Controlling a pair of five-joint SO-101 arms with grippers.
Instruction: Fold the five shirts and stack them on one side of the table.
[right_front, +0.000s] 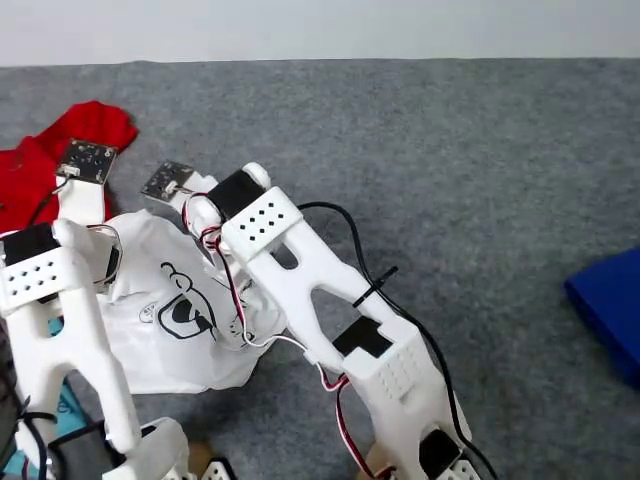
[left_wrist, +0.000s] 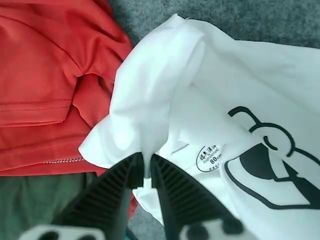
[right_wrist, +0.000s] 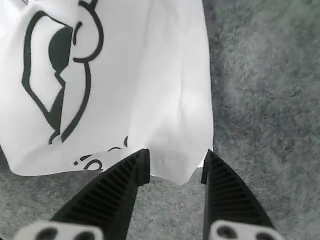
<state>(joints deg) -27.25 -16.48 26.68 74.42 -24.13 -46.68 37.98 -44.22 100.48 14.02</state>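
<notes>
A fixed high camera looks steeply down on the table (right_front: 480, 150) from behind both arms. The wrist cameras sit close above the left gripper (left_wrist: 146, 170) and right gripper (right_wrist: 174, 165). All three views share the white shirt (right_front: 160, 355), at eight o'clock from overhead.

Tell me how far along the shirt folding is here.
Early on. Nothing looks folded and stacked yet; a blue cloth is cut off at the frame's edge, so I cannot tell if it's folded. In hand: the white shirt, crumpled, pinched by the left gripper, its hem between the fingers of the open right gripper. Left: the red shirt, lying loose, and green fabric beside it.
</notes>
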